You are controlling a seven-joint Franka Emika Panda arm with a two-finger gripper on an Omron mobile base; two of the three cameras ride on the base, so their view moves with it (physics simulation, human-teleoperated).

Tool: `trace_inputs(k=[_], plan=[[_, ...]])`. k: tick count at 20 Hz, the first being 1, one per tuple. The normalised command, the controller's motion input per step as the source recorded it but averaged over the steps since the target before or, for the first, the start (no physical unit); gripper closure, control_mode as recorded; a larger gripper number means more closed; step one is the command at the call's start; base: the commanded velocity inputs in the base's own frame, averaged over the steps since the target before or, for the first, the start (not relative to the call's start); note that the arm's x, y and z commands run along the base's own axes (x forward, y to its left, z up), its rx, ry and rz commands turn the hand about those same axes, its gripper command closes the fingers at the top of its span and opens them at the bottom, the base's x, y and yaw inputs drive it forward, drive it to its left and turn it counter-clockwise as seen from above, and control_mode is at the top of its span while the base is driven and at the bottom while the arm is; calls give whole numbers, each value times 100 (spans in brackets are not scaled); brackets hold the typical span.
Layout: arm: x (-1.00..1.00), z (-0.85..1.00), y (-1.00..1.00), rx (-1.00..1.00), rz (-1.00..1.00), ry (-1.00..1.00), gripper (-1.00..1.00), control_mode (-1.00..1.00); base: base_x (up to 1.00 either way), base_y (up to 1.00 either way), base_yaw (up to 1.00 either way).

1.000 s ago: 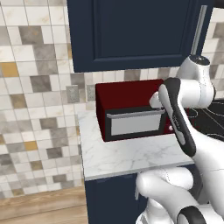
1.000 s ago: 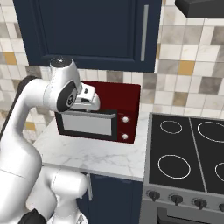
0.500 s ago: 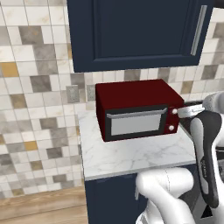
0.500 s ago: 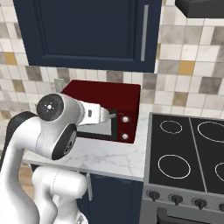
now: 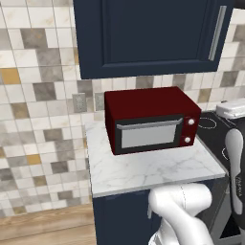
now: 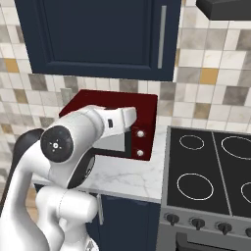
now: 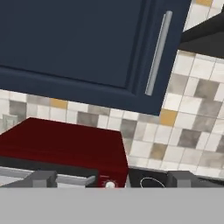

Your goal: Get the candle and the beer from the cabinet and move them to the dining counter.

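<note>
The cabinet (image 5: 148,38) hangs on the wall above the worktop, dark navy, its panelled door shut. Its long silver handle (image 5: 217,33) runs down the door's right edge. The right base view has the same cabinet (image 6: 98,34) and handle (image 6: 162,37). In the hand view the cabinet (image 7: 74,39) is up ahead, with the handle (image 7: 157,52) right of centre. My gripper (image 7: 113,179) is open, its two dark fingertips far apart with nothing between them, well short of the door. The candle, the beer and the dining counter are out of view.
A red microwave (image 5: 148,127) stands on the small marble worktop (image 5: 143,170) under the cabinet. A black stove (image 6: 211,166) lies to the right, with a dark range hood (image 6: 225,7) above it. My arm is folded low in front of the worktop.
The arm has swung to the right. The hand now points up towards the cabinet handle. The jaws stay open.
</note>
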Motion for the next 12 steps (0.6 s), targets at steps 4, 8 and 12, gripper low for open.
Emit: trace_inputs(k=[4,8,12], plan=[[0,87,-33,-4,-2,-27,-100,-100,0,0,0],[10,76,-25,-1,-2,-23,-100,-100,0,0,0],[33,31,-9,0,-3,-14,-100,-100,0,0,0]])
